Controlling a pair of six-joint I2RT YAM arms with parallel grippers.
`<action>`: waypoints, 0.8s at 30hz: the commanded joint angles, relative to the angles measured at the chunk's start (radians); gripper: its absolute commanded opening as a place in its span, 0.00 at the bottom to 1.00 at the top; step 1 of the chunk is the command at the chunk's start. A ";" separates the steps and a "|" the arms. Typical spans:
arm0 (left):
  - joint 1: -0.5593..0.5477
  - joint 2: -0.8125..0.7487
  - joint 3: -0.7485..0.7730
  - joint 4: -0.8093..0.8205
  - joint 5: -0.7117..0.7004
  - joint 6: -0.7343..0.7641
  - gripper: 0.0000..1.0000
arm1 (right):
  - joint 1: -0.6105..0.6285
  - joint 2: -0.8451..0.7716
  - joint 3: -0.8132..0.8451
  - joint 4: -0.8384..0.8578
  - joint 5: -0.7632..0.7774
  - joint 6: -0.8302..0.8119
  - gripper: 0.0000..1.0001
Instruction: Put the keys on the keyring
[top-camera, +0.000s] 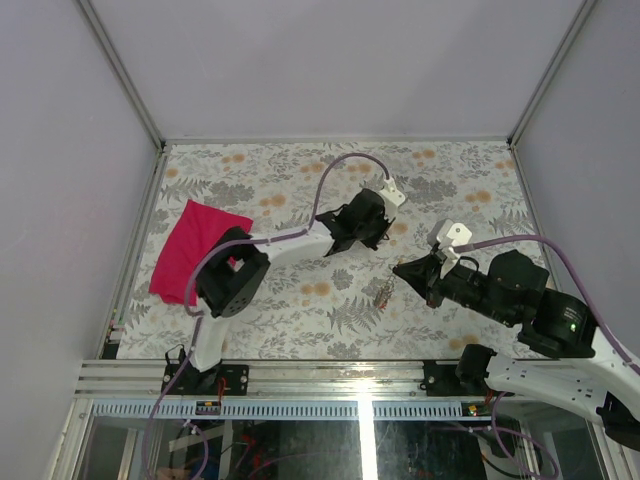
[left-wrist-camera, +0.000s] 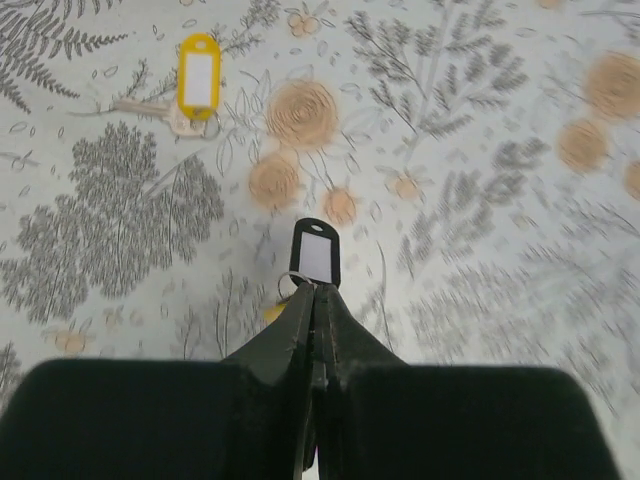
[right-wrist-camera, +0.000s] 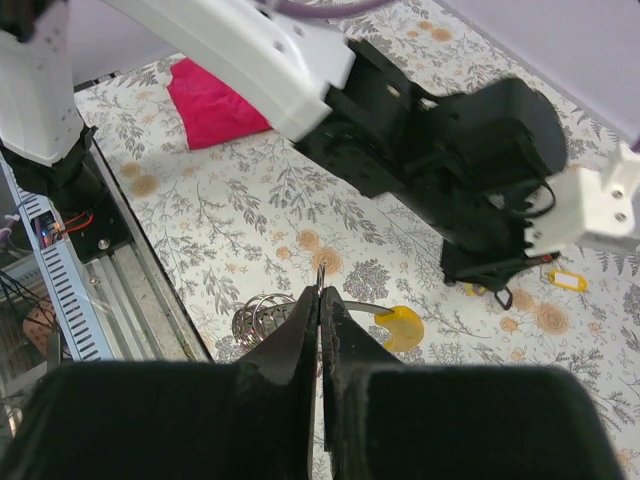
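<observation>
The left gripper (left-wrist-camera: 315, 292) is squeezed tight on the black-tagged key (left-wrist-camera: 318, 254), just above the table (top-camera: 250, 170). A yellow-tagged key (left-wrist-camera: 198, 72) lies flat a little way past it. The right gripper (right-wrist-camera: 320, 296) is pinched closed too. A thin metal bit pokes out between its tips, but I cannot tell what it is. The keyring (right-wrist-camera: 262, 316) and a yellow-capped key (right-wrist-camera: 403, 328) hang from those tips, above the table. A red cloth (top-camera: 195, 245) lies by the left edge. Bare flowery table runs far back to the wall.

The left hand (left-wrist-camera: 313, 289) covers the lower end of the black tag (left-wrist-camera: 317, 256). Behind the right hand (right-wrist-camera: 320, 293) the keyring (right-wrist-camera: 258, 318) is half hidden.
</observation>
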 joint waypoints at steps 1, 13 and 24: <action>0.002 -0.192 -0.189 0.108 0.103 -0.036 0.00 | 0.005 -0.029 0.011 0.055 0.017 0.012 0.00; -0.108 -0.613 -0.715 0.085 0.108 -0.132 0.00 | 0.005 -0.082 -0.016 0.000 0.064 0.015 0.00; -0.188 -0.695 -0.821 0.084 -0.006 -0.201 0.23 | 0.005 -0.078 -0.051 -0.010 0.053 0.050 0.00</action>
